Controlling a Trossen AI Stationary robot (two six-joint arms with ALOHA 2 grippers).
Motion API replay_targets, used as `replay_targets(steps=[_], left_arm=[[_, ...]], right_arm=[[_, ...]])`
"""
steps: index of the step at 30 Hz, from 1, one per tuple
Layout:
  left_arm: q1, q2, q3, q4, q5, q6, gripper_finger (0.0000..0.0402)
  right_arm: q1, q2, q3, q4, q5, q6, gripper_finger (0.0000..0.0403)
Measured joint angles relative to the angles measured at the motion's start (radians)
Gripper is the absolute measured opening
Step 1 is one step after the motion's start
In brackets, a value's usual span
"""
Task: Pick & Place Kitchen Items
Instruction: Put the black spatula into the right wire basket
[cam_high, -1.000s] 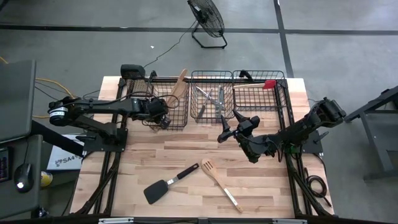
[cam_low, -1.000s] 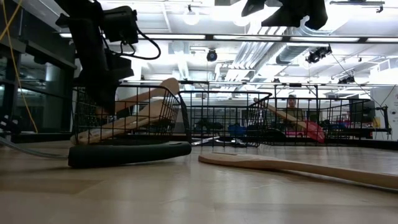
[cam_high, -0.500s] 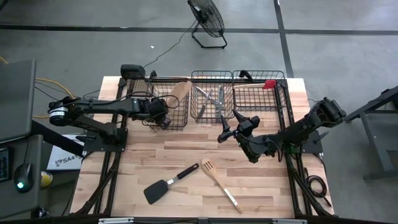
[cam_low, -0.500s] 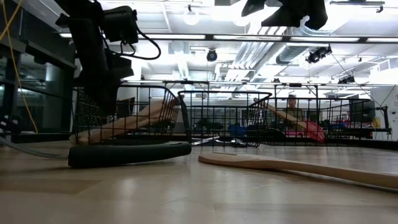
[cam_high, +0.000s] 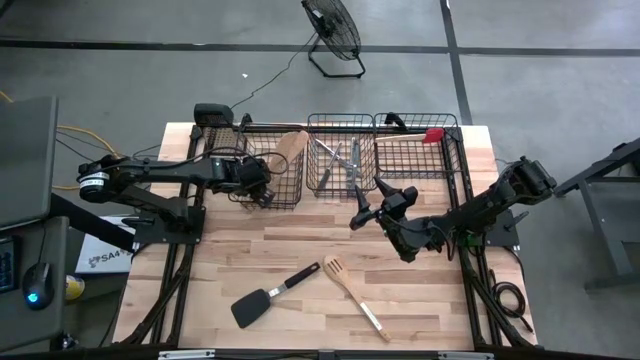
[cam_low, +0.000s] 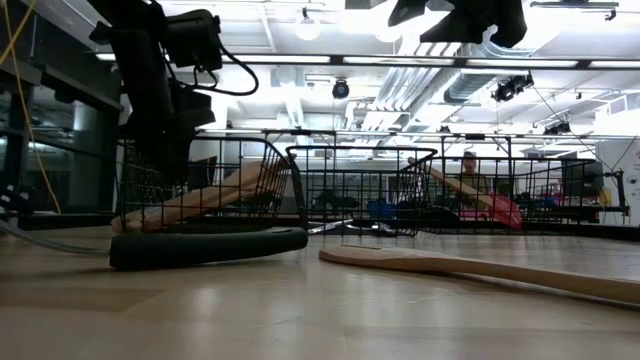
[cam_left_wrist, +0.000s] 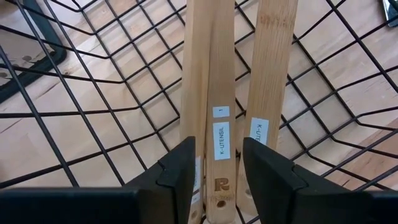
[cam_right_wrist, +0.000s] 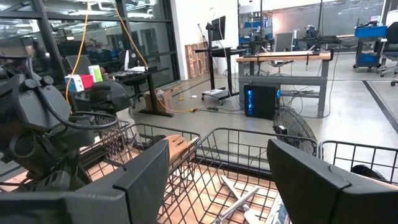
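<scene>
Two dark, jointed robot arms, the left arm with a white-ringed round joint and black cables looping along it. The right arm is matte black, ending in angular, flat-sided fingers.

I'm looking at a robotics lab / industrial workshop, def not a home: bare grey concrete floor w/ dark seam lines around my butcher-block table, plus a black floor fan and a yellow cable trailing off to the side. Low cam shows an open ceiling w/ exposed ducts and strip lights. Right wrist cam gives me glass partition walls, a standing desk w/ a blue-lit PC tower under it, and more workstations w/ monitors further back.
</scene>
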Motion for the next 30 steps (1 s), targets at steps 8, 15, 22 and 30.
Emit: replay_targets(steps=[8,15,22,30], left_arm=[[-0.002,-0.002,0.002,0.002,-0.027,0.005,0.0132],[-0.002,-0.015,0.002,0.006,-0.049,0.025,0.0132],[-0.002,-0.070,0.002,0.013,-0.068,0.048,0.0132],[-0.002,-0.096,0.002,0.019,-0.070,0.056,0.0132]], right_arm=[[0.011,0.000,0.000,-0.001,0.006,-0.002,0.0261],[0.011,0.000,0.000,-0.001,0.007,-0.004,0.0261],[0.011,0.000,0.000,-0.001,0.008,-0.001,0.0261],[0.010,0.000,0.000,-0.002,0.007,-0.001,0.0261]])
